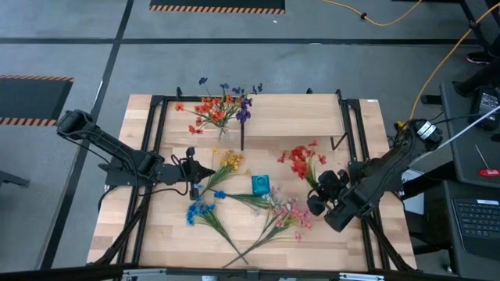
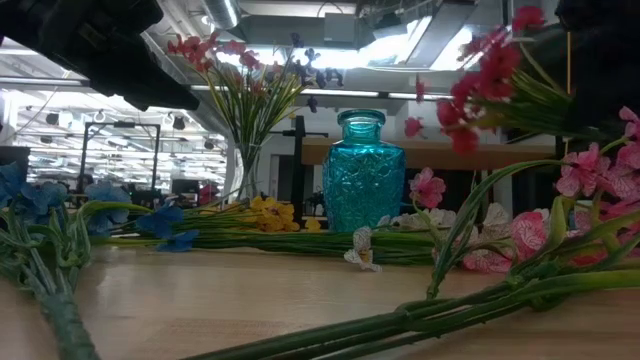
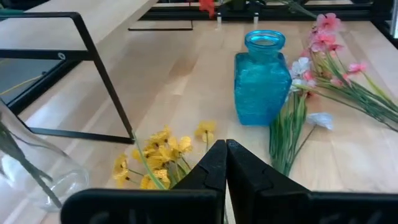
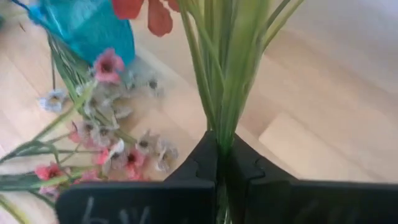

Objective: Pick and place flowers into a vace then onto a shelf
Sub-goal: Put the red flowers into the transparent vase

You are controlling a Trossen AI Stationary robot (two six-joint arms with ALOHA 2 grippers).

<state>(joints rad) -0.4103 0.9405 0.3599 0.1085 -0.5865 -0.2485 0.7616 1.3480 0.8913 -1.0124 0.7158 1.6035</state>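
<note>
My right gripper (image 1: 315, 186) (image 4: 222, 144) is shut on a bunch of red flowers (image 1: 301, 160) (image 2: 488, 72), right of the blue glass vase (image 1: 261, 186) (image 2: 362, 170). My left gripper (image 1: 209, 172) (image 3: 225, 147) is shut and holds nothing; it hangs above the table beside the yellow flowers (image 1: 229, 161) (image 3: 155, 158). Those lie flat, as do the blue flowers (image 1: 199, 211) and the pink and white flowers (image 1: 285, 211) (image 4: 106, 134). The shelf (image 1: 297, 113) stands along the table's far side. My right gripper pinches the red flowers' green stalks (image 4: 217, 118) between its two fingers, which lie across the bundle. The whole bunch is lifted clear of the table, and its red blooms (image 4: 144, 12) stick out beyond the fingers.
A clear glass vase (image 1: 223, 131) (image 2: 244, 170), full of red, orange and purple flowers, stands by the shelf's near edge. The shelf's black legs (image 3: 102, 74) rise close to my left gripper. Stalks cross the near half of the table (image 1: 328, 242); bare wood shows at its right.
</note>
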